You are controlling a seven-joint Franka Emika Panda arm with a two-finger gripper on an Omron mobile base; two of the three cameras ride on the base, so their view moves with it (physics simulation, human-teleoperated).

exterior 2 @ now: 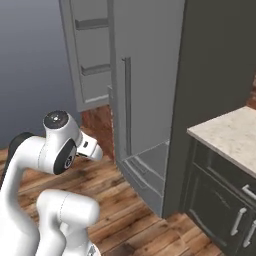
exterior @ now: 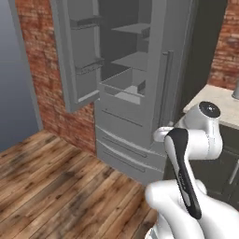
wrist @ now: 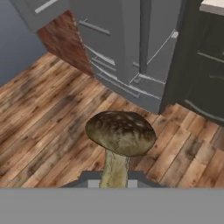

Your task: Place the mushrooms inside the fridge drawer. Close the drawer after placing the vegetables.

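jaws clenched on the pale stem of the dark olive-brown mushroom [wrist: 120,133], whose cap stands right above them in the hand view, over the wooden floor [wrist: 48,113] and well apart from the fridge [exterior: 140,70]. it seems to be the carrying step, with this mushroom not yet delivered. the fridge drawer [exterior: 122,88] shows pulled out below the shelves [exterior: 133,59] behind the open door [exterior: 79,51], so i judge the next move needs the base to drive over to the open side of the fridge with the arm still folded, then the arm to reach forward until the mushroom is over the drawer, and only then let go.
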